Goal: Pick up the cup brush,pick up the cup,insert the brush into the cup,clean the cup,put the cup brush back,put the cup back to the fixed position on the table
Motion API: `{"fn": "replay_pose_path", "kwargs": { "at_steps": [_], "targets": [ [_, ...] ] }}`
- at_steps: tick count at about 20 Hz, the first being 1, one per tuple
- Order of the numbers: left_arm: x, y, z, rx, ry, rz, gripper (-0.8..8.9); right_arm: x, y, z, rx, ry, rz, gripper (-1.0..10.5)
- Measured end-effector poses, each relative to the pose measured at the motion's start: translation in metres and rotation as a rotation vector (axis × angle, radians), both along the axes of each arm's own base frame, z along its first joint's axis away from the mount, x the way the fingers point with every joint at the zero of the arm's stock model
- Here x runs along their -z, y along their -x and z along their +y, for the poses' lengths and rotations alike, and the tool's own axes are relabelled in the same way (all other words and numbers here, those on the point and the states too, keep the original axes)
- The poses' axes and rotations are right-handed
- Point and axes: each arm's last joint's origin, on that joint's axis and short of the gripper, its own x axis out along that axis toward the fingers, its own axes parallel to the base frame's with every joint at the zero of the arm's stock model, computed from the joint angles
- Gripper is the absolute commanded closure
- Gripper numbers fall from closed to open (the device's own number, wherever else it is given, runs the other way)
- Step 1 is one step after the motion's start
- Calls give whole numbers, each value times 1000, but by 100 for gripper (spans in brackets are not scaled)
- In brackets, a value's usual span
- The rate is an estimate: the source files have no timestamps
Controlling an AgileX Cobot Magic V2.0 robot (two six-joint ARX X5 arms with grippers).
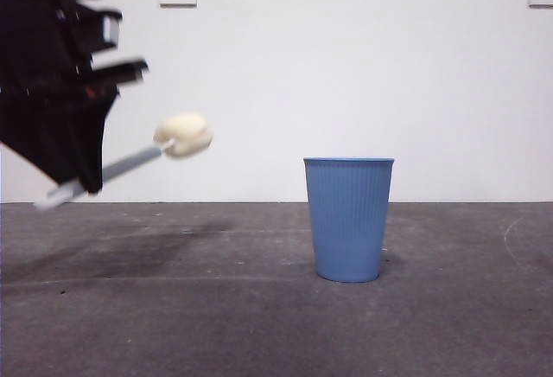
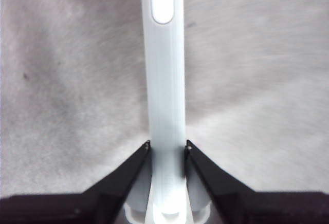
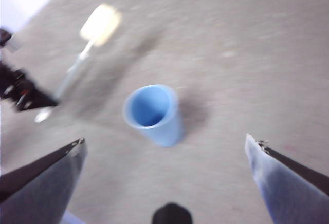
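Front view shows the table [image 1: 259,308] filling the lower frame, the left gripper [image 1: 82,182] dark at upper left, clamped on the cup brush [image 1: 138,162] held tilted in the air. Right of centre the cup [image 1: 348,219] stands upright. Right wrist view has the right gripper [image 3: 164,149] spread wide above it.

Even, soft indoor light; motion blur in the wrist views.

Front view is sharp on the cup [image 1: 349,219], which casts a faint shadow on the worktop [image 1: 259,325]; the cup brush [image 1: 138,162] is smeared. Left wrist view is washed out; right wrist view blurred throughout.
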Motion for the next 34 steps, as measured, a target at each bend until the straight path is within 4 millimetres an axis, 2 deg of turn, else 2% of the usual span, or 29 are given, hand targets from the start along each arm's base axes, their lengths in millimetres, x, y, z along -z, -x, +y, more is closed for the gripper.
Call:
{"fn": "replay_pose_path", "kwargs": {
  "at_steps": [3, 7, 11, 14, 20, 25, 28, 32, 34],
  "targets": [
    [-28, 17, 7, 21, 42, -99, 822, 23, -16, 5, -76, -30, 42, 286],
    [-61, 47, 20, 33, 90, -218, 822, 59, -24, 7, -83, -26, 108, 286],
    [-77, 69, 29, 49, 126, -262, 822, 99, -32, 12, -82, -63, 154, 286],
    [-81, 77, 33, 54, 138, -271, 822, 126, -36, 18, -79, -94, 220, 286],
    [-82, 78, 32, 89, 172, -259, 822, 137, -49, 32, -116, -88, 212, 289],
    [-80, 80, 32, 101, 175, -239, 822, 170, -56, 43, -142, -37, 230, 292],
    [-80, 80, 32, 105, 173, -242, 822, 171, -65, 52, -162, -34, 137, 296],
    [-80, 80, 32, 114, 169, -245, 822, 196, -72, 64, -199, 9, 162, 321],
    [-80, 80, 32, 115, 168, -246, 822, 201, -79, 71, -220, 16, 115, 320]
  ]
}}
